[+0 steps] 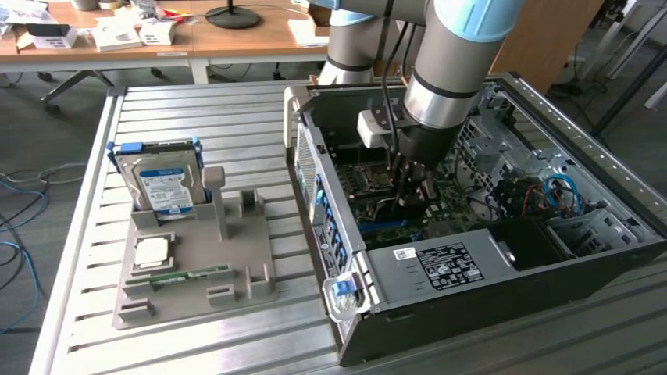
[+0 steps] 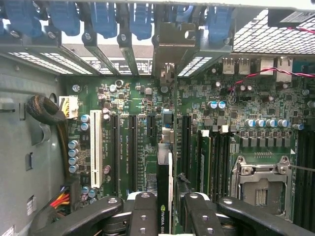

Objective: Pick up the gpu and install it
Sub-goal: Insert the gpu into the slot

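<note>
Tool (image 2: 168,201) clenched on the gpu (image 2: 164,182). Card sits edge-on between the black fingers (image 2: 142,209), over the green motherboard (image 2: 128,98), metal bracket end toward the rear slot openings. Seated in a slot or not, cannot tell. Exterior view: grey holder (image 1: 193,269) lower left on the slatted desk (image 1: 167,109), hard drive (image 1: 162,187) upright in it. Open PC case (image 1: 438,266) centre right, arm (image 1: 448,70) reaching down into it. Wooden desk (image 1: 240,35) upper left, far back.
</note>
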`<state>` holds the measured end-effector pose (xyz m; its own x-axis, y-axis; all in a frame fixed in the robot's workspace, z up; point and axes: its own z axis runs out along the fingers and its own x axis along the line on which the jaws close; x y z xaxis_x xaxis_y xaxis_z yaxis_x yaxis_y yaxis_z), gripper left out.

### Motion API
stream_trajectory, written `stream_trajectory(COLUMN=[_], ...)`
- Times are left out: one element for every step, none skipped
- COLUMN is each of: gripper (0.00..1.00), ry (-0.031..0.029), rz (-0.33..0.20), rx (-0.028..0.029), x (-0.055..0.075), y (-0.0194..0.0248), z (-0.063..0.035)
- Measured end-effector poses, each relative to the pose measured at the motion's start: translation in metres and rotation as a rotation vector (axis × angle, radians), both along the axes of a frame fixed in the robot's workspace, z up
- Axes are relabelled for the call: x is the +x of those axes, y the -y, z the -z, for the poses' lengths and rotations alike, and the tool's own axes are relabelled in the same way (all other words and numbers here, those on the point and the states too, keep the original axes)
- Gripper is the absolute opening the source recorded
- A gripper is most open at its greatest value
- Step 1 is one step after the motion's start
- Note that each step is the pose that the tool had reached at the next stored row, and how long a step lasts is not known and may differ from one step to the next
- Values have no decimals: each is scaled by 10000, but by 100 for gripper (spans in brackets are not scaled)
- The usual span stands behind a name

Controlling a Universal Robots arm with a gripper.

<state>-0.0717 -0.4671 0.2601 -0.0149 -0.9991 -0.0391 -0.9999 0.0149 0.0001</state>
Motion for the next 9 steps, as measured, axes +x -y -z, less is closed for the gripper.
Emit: stream_trajectory(gripper=[26, 26, 26, 26, 26, 26, 26, 26, 26], ry=[0, 0, 0, 0, -1, -1, 0, 0, 0], rz=[-1, -2, -2, -4, -5, -3, -1, -1, -3], rx=[0, 0, 0, 1, -1, 0, 1, 2, 2], x=[1, 1, 2, 5, 9, 9, 10, 11, 15], y=[0, 0, 0, 1, 1, 1, 1, 0, 0], z=[0, 0, 0, 0, -1, -1, -1, 0, 0])
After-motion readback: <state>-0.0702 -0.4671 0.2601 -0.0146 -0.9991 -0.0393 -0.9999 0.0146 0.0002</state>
